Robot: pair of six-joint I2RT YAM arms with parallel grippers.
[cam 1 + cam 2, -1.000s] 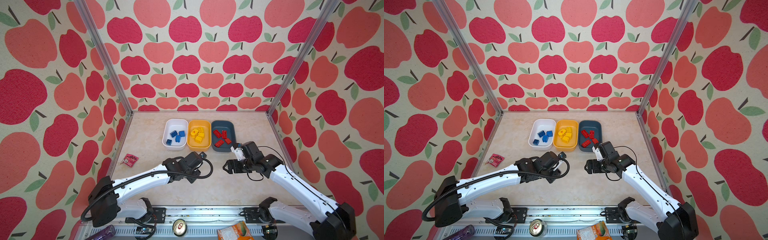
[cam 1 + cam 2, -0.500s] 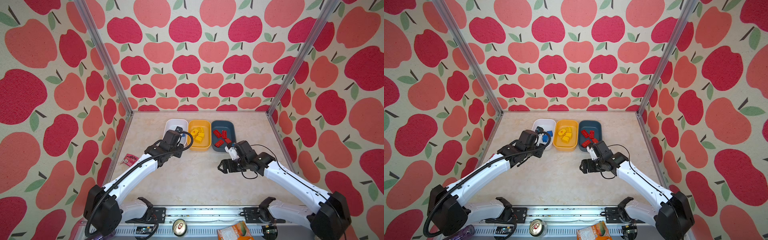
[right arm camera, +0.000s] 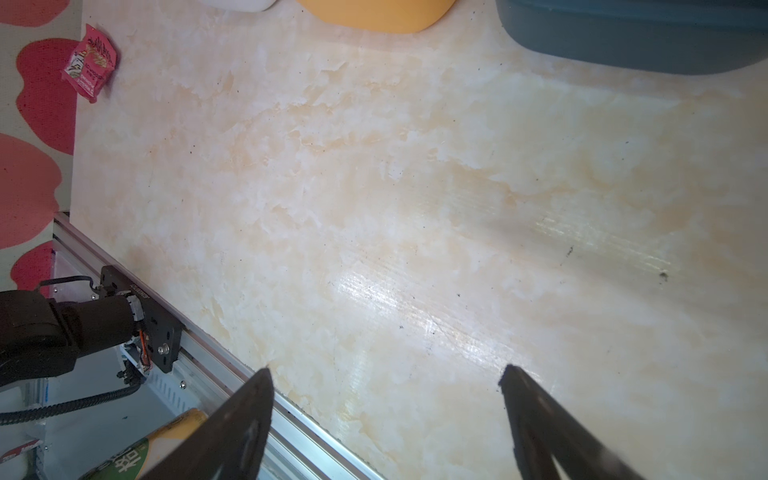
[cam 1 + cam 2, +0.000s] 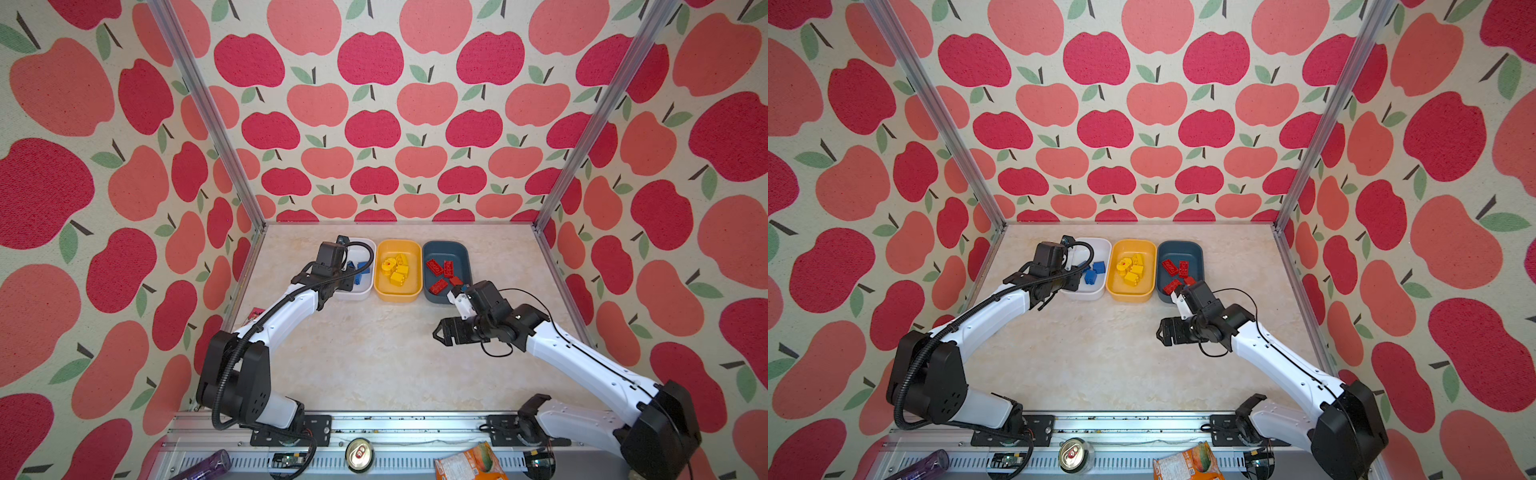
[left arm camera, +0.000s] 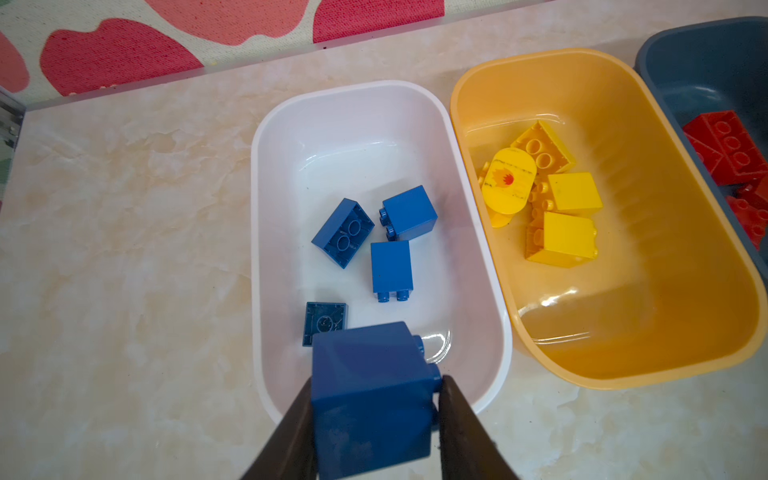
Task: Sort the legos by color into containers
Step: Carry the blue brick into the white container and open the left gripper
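**A:** A pale marbled tabletop [image 4: 374, 365] is seen, boxed in by apple-print walls [image 4: 370, 124].

**B:** And the left gripper [image 5: 376, 384], how is it found?

**A:** Clamped on a blue brick [image 5: 370, 407], with the jaws pressed against two opposite faces. The brick is held above the near end of the white tub [image 5: 254, 232]. Further ahead of the jaws, four more blue bricks [image 5: 390, 266] are seen lying loose on the tub floor, and a small square one is nearest.

**B:** Beyond that?

**A:** The yellow-orange tub [image 5: 623, 368] is set just beside the white one, with the yellow bricks [image 5: 561, 239] clustered inside. A rounded piece with a red mark is among them. Next along, the slate blue tub [image 5: 706, 62] is seen, with red bricks [image 5: 731, 145] in it.

**B:** The right gripper [image 3: 386, 378]?

**A:** It is held with the jaws spread wide and nothing between them, above bare tabletop. The slate blue tub is found near it, off to one side. A red wrapper [image 3: 89, 62] is spotted well away, at the table's edge by the wall.
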